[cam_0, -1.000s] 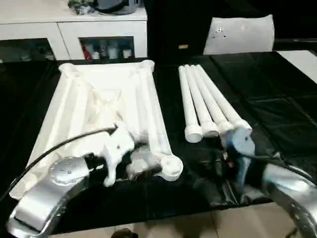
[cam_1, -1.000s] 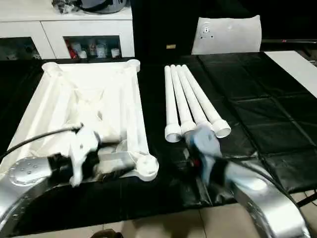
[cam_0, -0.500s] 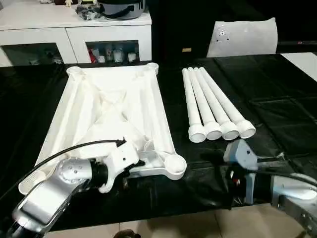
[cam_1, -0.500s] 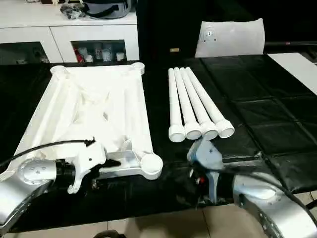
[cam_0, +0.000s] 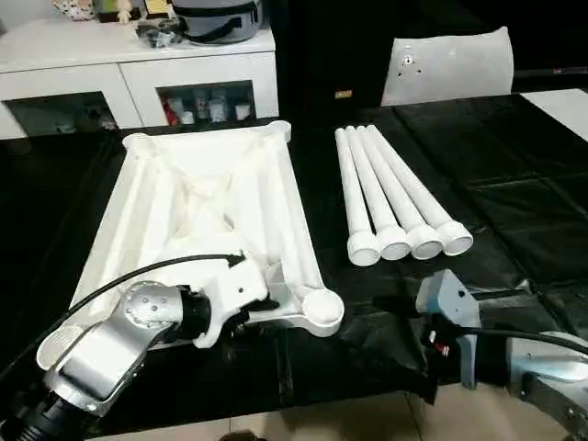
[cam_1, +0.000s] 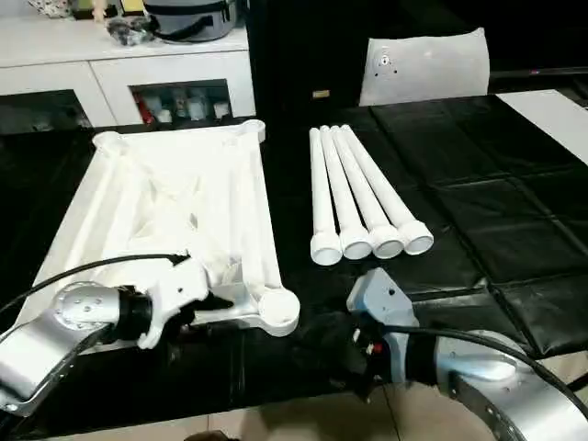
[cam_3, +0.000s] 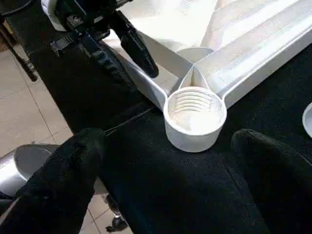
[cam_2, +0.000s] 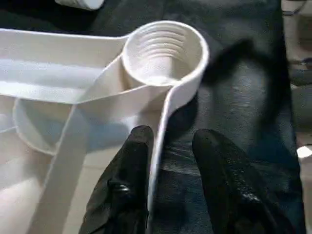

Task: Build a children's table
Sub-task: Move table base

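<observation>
Tabletop (cam_0: 207, 216): white moulded plastic, rectangular, lying underside up on the black-covered work table (cam_0: 514, 193), left of centre. Ribbed underside with diagonal bracing; round socket at each corner.

Near-right socket (cam_2: 163, 54): left wrist view shows ring-like steps inside a cup-shaped bore, detail the head views do not resolve.

Four legs (cam_0: 395, 197): smooth white tapered tubes, side by side and touching, right of the tabletop, flared open ends toward the near edge.

Left gripper (cam_2: 168, 180): narrow gap, black rubbery fingers (cam_2: 129, 185) straddling the thin near rim of the tabletop just left of that socket, one finger inside the rim, one outside. Contact not clear.

Right gripper (cam_3: 170, 170): jaws wide, holding nothing, hovering near the same socket from the right. Its wrist view also shows the left gripper astride the rim.

White cabinet (cam_0: 138, 78) at far left.
</observation>
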### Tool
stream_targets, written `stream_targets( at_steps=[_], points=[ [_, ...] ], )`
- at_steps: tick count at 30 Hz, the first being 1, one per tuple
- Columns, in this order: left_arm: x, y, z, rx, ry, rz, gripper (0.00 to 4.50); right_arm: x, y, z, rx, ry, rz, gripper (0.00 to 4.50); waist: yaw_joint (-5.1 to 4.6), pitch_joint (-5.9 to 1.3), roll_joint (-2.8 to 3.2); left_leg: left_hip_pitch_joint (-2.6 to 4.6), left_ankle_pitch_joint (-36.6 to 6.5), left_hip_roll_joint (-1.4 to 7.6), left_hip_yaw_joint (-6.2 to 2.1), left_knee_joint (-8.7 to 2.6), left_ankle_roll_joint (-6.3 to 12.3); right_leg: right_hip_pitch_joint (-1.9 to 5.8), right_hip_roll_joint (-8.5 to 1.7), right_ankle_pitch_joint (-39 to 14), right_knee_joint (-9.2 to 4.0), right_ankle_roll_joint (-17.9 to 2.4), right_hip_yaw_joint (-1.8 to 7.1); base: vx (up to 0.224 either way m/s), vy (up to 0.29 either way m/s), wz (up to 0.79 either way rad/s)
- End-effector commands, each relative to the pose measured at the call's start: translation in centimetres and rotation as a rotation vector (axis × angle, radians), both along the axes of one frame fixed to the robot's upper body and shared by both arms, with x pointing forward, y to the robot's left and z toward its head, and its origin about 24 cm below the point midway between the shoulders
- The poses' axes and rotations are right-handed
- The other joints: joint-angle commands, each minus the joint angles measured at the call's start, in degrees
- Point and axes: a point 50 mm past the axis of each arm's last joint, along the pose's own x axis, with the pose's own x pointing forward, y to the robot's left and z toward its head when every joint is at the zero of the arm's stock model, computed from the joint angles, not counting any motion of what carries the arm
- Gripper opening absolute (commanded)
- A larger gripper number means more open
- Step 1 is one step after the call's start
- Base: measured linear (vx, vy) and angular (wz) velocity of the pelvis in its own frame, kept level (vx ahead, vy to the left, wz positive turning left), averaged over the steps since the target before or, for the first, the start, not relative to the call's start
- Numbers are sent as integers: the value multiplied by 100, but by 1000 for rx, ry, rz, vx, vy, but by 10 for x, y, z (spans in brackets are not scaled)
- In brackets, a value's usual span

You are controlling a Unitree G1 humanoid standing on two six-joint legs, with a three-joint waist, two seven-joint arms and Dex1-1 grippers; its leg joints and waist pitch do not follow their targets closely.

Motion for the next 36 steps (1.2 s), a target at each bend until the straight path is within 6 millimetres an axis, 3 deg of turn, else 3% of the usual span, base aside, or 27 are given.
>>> stream_targets(
  at_steps=[1, 13, 17, 19, 29, 30, 36],
  points=[
    [1, 4, -1, 26, -2, 5, 126, -2, 1, 5, 4, -9, 15, 450, -15, -207, -26, 93, -1536, 459, -237, -410, 167, 64, -728, -2094, -606, -572, 391, 0, 0, 0],
    [8, 7, -10, 67, -24, 40, 26, -1, 4, 5, 3, -3, 27, 450, -6, -226, -22, 79, -1409, 473, -240, -416, 213, 71, -733, -1851, -597, -585, 393, 0, 0, 0],
    [12, 9, -9, 50, -38, 85, 13, 0, 4, 6, 12, -12, 22, 450, -11, -222, -19, 79, -1452, 473, -239, -419, 198, 76, -741, -1919, -603, -586, 391, 0, 0, 0],
    [18, 11, -6, 31, -58, 130, 4, 3, 5, 7, 23, -24, 3, 450, -26, -226, -44, 62, -1394, 467, -234, -416, 209, 85, -741, -1849, -593, -594, 390, 0, 0, 0],
    [27, 16, -5, 46, -110, 126, 1, 9, 7, 7, 20, -50, -14, 450, -120, -231, -46, 48, -1252, 457, -227, -403, 286, 90, -730, -1699, -587, -637, 383, 0, 0, 0],
    [29, 18, -5, 53, -114, 131, 1, 9, 8, 7, 21, -54, -16, 450, -119, -228, -24, 57, -1303, 464, -234, -410, 269, 83, -729, -1725, -587, -639, 382, 0, 0, 0],
    [31, 31, -11, 104, -119, 140, 1, 15, 9, 9, 28, -89, -56, 450, -139, -210, -53, 66, -1447, 452, -231, -423, 189, 70, -742, -2048, -610, -559, 393, 0, 0, 0]
  ],
)
